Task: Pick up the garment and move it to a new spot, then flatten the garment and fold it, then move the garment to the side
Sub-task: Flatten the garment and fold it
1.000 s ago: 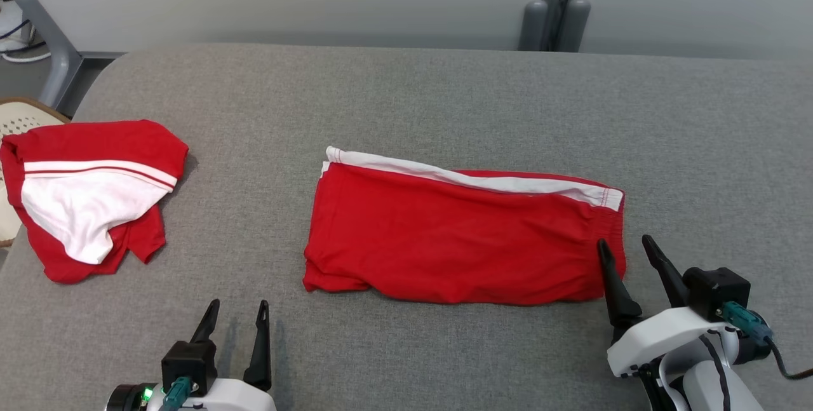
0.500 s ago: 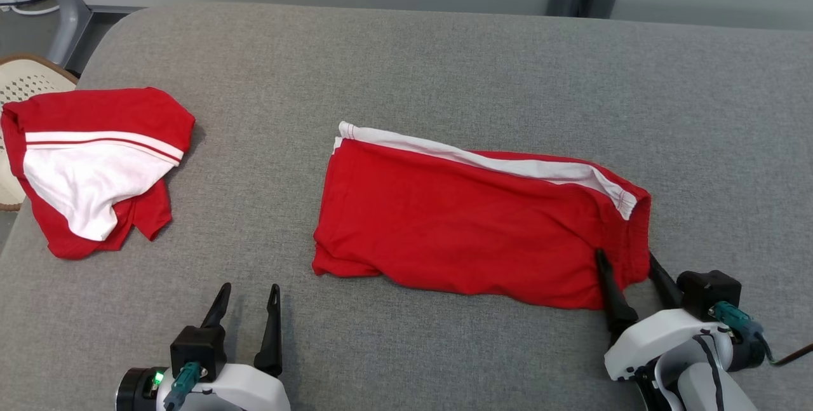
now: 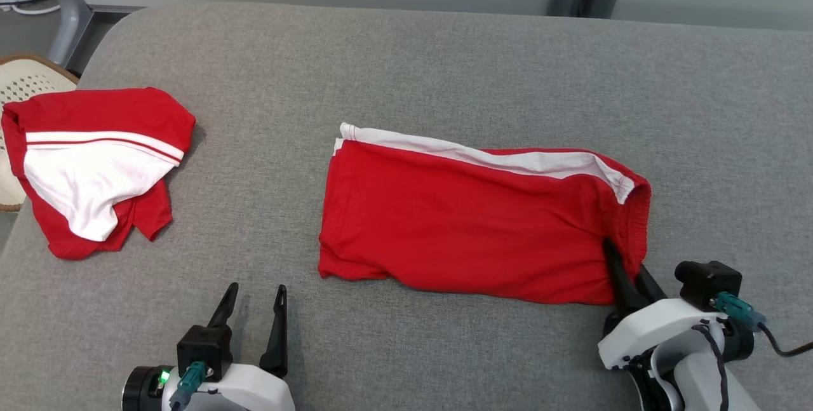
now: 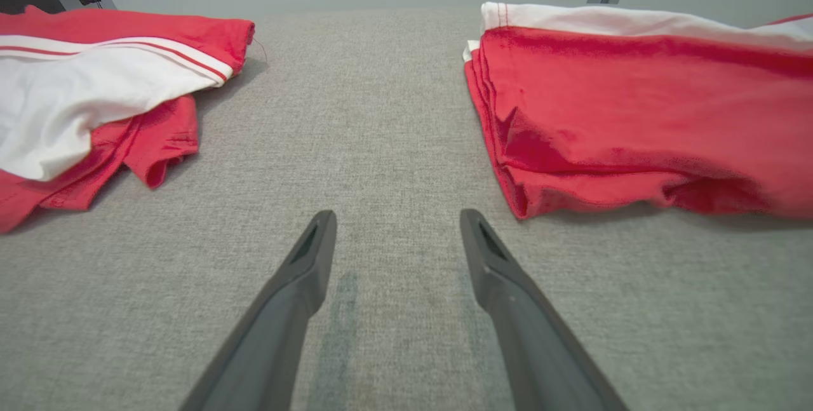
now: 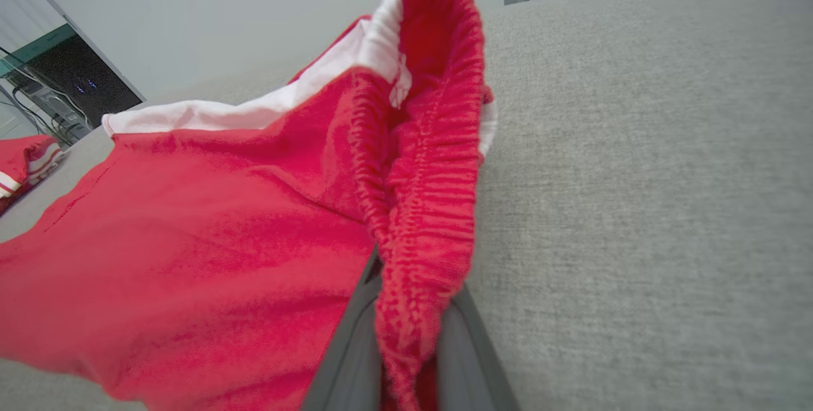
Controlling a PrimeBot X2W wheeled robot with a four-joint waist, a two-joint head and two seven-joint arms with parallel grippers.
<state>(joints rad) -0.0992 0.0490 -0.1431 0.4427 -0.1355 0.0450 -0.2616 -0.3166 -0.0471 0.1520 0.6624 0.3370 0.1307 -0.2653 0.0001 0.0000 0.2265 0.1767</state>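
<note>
Fingers [image 5: 346,366] of the right gripper [image 3: 625,265] were clamped on the waistband [image 5: 425,208] of the folded red shorts [image 3: 470,227] in the middle of the gray table [image 3: 406,61], likely to drag them aside, while the left gripper [image 3: 256,287] sat wide open.

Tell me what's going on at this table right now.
A two-armed robot is working on a pair of red shorts lying folded on the grey table. Its right gripper is closed on the elastic waistband at the shorts' right end, with the cloth bunched up between the fingers. The left gripper hangs open over bare table, touching nothing. A second red and white garment lies crumpled at the table's left edge.
</note>
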